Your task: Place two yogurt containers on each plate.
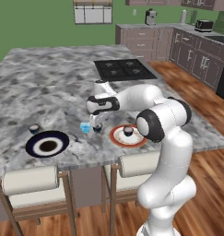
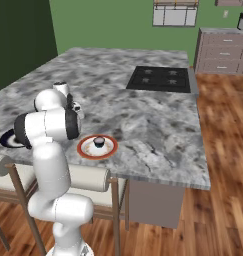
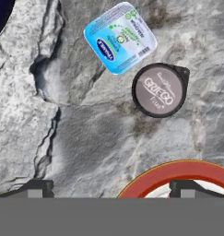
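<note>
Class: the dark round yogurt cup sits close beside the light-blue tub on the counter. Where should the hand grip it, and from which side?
Grip the dark round cup across its rim, coming straight down. Set the fingers off the side facing the light-blue tub, where little room shows.

I see the white orange-red-rimmed plate (image 1: 119, 138) carrying one dark round cup (image 1: 128, 131) — light-blue squarish tub (image 3: 120, 38) beside a second dark cup (image 3: 159, 90) on marble; third cup (image 1: 34, 128) just beside the navy plate (image 1: 32, 148).

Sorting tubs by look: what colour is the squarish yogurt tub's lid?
Light blue with a dark blue oval logo, on the squarish tub; clearest in the hand view.
</note>
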